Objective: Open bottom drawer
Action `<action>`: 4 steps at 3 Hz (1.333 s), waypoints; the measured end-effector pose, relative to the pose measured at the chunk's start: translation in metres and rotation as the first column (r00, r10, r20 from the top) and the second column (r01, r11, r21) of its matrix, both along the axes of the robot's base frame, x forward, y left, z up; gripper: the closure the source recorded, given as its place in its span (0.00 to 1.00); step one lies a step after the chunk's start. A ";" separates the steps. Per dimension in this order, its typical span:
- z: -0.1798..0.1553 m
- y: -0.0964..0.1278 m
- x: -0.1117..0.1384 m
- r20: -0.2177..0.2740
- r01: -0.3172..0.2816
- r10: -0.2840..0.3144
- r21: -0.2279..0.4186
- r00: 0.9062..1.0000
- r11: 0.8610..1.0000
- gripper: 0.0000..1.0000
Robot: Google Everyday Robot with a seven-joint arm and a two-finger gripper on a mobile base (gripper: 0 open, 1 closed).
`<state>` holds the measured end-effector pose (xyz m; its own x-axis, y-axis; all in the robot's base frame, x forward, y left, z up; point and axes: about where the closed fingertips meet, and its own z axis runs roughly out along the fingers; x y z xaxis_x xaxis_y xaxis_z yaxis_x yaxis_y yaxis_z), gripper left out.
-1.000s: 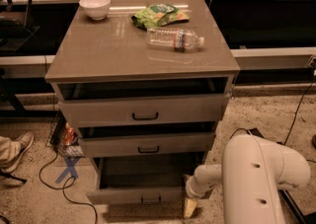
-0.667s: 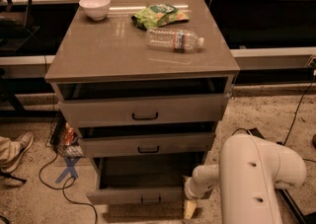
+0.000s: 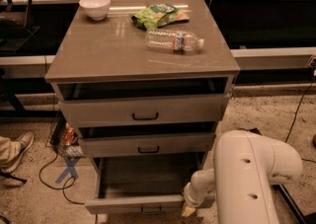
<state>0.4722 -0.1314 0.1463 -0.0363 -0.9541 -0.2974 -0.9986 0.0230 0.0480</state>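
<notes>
The bottom drawer point(image 3: 140, 176) of the taupe-grey cabinet is pulled far out, showing its plain grey interior. Its low front point(image 3: 133, 204) sits near the lower edge of the view, with its black handle point(image 3: 151, 210) fully in view. My gripper point(image 3: 188, 209) is at the drawer front's right end, low in the view, behind my white arm point(image 3: 252, 178). A pale fingertip shows below the wrist. The middle drawer point(image 3: 148, 145) and the top drawer point(image 3: 145, 110) stand slightly out.
On the cabinet top point(image 3: 98, 55) lie a white bowl point(image 3: 95, 6), a green snack bag point(image 3: 159, 16) and a clear plastic bottle point(image 3: 174, 40). A person's shoe point(image 3: 17, 147) and cables point(image 3: 54, 178) lie on the floor at left. A cable point(image 3: 298, 114) runs at right.
My arm has shifted slightly to the left. The bottom drawer has moved slightly further out.
</notes>
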 end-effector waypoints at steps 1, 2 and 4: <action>0.007 -0.005 -0.026 0.017 0.004 -0.004 -0.007 1.000 1.000 0.65; 0.012 -0.013 -0.041 0.032 0.025 -0.024 -0.006 0.999 1.000 0.88; 0.012 -0.019 -0.057 0.048 0.049 -0.050 0.012 0.998 0.999 0.74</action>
